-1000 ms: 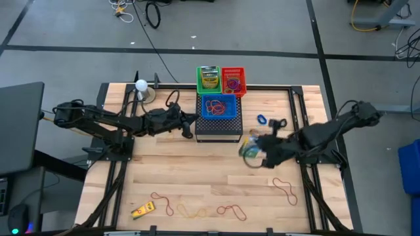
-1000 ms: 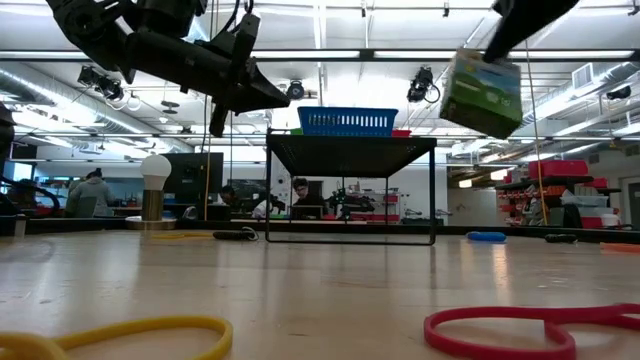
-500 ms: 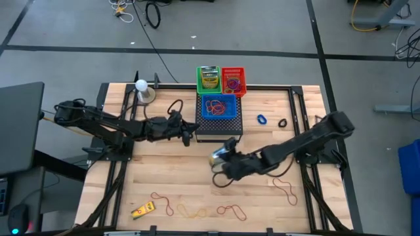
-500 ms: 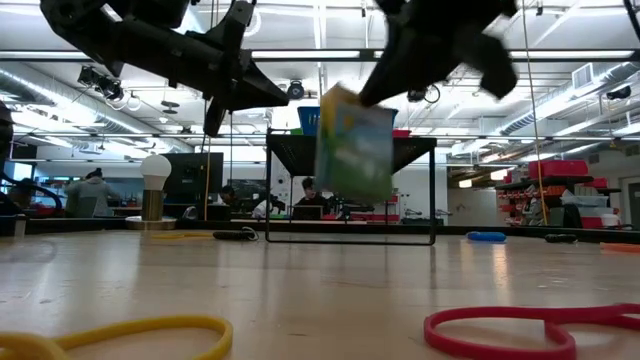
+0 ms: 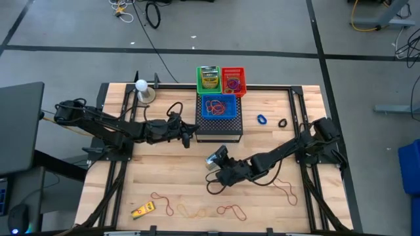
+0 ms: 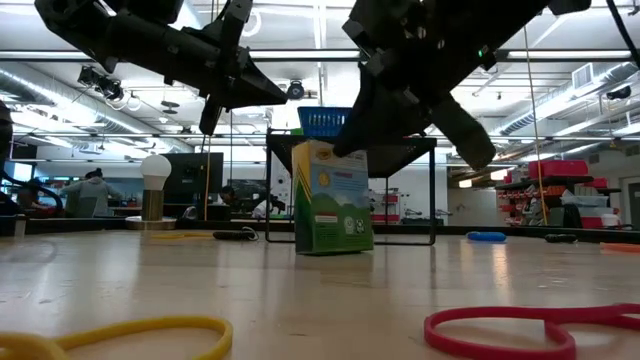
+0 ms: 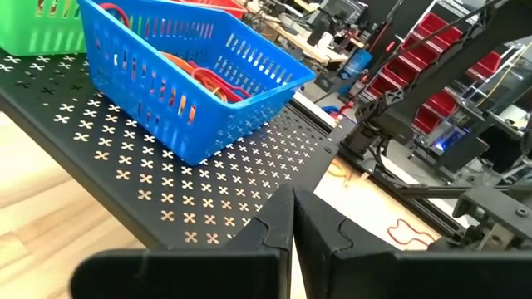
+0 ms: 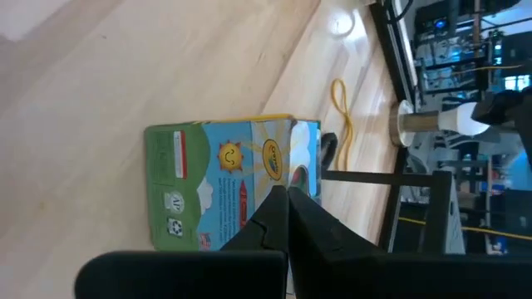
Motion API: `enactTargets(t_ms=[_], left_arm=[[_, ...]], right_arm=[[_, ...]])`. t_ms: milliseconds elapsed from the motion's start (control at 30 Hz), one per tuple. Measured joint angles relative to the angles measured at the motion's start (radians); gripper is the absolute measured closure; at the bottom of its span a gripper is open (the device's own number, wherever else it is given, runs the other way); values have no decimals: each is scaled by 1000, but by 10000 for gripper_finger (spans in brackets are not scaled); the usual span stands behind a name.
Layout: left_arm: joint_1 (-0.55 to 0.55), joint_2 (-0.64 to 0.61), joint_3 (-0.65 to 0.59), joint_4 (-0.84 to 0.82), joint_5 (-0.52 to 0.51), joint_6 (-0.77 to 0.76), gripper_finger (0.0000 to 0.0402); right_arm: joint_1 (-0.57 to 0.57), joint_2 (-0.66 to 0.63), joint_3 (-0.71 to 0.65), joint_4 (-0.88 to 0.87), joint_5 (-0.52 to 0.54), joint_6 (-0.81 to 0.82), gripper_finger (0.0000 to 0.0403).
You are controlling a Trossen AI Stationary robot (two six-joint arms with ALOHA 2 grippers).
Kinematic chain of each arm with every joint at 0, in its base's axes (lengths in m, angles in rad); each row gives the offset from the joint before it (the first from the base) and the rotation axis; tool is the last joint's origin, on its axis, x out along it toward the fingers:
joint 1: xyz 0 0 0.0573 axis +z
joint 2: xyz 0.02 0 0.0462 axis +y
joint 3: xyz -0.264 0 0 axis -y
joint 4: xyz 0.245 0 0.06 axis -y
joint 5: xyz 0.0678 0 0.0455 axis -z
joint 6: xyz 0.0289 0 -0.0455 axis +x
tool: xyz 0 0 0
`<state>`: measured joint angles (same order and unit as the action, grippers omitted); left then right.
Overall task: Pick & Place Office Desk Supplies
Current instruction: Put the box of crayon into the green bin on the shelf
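A yellow rubber band (image 6: 120, 335) and a red rubber band (image 6: 530, 330) lie on the wooden table (image 5: 164, 170), nearest the low camera. Beyond them a green printed box (image 6: 331, 211) stands upright in front of the black mesh box (image 5: 218, 126). The right gripper (image 5: 220, 172), fingers pressed together, holds the top edge of the green box. The left gripper (image 5: 186, 133), clenched on nothing, hangs left of the mesh box, which carries a blue basket (image 5: 220, 106).
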<state>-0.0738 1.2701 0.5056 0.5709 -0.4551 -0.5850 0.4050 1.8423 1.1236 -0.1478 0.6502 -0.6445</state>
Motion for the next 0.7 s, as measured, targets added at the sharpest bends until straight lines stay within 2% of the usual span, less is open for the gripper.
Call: enactTargets(t_ms=[167, 367, 567, 700], left_arm=[[1, 0, 0, -3, 27, 18, 392], [-12, 0, 0, -37, 97, 35, 392], [-53, 0, 0, -39, 98, 50, 392], [-81, 0, 0, -39, 97, 50, 393]], right_arm=[[16, 0, 0, 1, 3, 14, 396], [61, 0, 0, 3, 5, 38, 345], [101, 1, 14, -2, 102, 122, 297], [111, 1, 47, -30, 149, 201, 279]])
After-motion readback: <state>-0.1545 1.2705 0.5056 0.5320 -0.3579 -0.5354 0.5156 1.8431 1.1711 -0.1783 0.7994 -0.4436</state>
